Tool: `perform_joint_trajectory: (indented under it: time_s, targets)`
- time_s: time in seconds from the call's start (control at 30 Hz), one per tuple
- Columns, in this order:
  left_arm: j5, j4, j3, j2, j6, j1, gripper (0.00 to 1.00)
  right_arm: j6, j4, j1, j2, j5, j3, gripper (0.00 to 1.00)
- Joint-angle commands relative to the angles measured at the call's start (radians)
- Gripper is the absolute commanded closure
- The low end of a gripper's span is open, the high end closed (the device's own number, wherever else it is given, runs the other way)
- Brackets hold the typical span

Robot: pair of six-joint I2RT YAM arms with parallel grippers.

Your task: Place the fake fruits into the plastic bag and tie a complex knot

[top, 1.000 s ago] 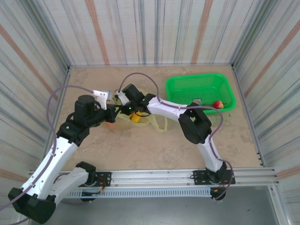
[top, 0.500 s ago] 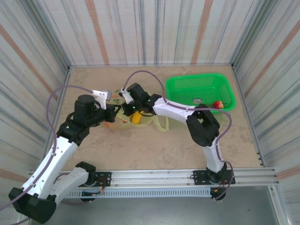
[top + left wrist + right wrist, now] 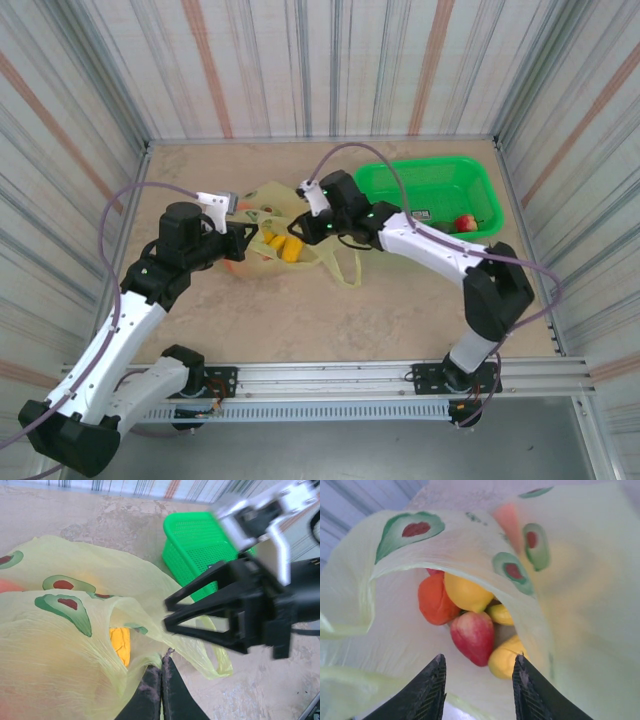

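Note:
The plastic bag (image 3: 268,222) lies left of the table's middle, pale yellow-green with green printed spots. My left gripper (image 3: 161,664) is shut on a fold of the bag's (image 3: 75,645) rim and holds the mouth up. Inside the bag (image 3: 470,540) lie several fake fruits: a red-pink one (image 3: 474,636), an orange one (image 3: 435,600) and a yellow one (image 3: 467,593). My right gripper (image 3: 480,676) hangs open just outside the mouth with nothing between its fingers. From above it (image 3: 305,228) sits at the bag's right side. Another red fruit (image 3: 465,222) rests in the basket.
A rigid green mesh basket (image 3: 430,190) stands at the back right, close behind my right arm. One loose bag handle (image 3: 346,268) trails toward the table's middle. Striped walls close in three sides.
My right arm has drawn back to the right, away from the bag's mouth, and its jaws have narrowed. The left arm has kept its grip and place.

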Motion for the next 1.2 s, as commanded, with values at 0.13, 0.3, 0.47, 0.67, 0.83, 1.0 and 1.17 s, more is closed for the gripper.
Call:
perform_joint_trajectory:
  time_s: [0.13, 0.3, 0.47, 0.67, 0.83, 1.0, 1.17]
  targets:
    - [0.028, -0.003, -0.001, 0.017, 0.001, 0.007, 1.00, 0.063, -0.181, -0.291, -0.222, 0.072, -0.045, 0.47]
    - [0.024, -0.004, -0.001, 0.022, 0.000, -0.002, 1.00, 0.208, -0.451, -0.496, -0.145, 0.318, 0.088, 0.38]
    - [0.019, -0.007, 0.000, 0.023, 0.002, -0.020, 1.00, 0.400, -0.725, -0.622, 0.035, 0.478, 0.281, 0.34]
    - [0.008, -0.014, 0.004, 0.019, 0.007, -0.040, 1.00, 0.533, -0.910, -0.690, 0.220, 0.627, 0.439, 0.31]
    - [0.003, -0.014, 0.005, 0.014, 0.010, -0.050, 1.00, 0.561, -0.949, -0.716, 0.326, 0.650, 0.513, 0.28]
    - [-0.001, -0.014, 0.005, 0.013, 0.009, -0.050, 1.00, 0.624, -0.983, -0.758, 0.397, 0.644, 0.548, 0.26]
    - [-0.001, -0.014, 0.005, 0.014, 0.011, -0.050, 1.00, 0.636, -0.973, -0.795, 0.452, 0.589, 0.550, 0.25]
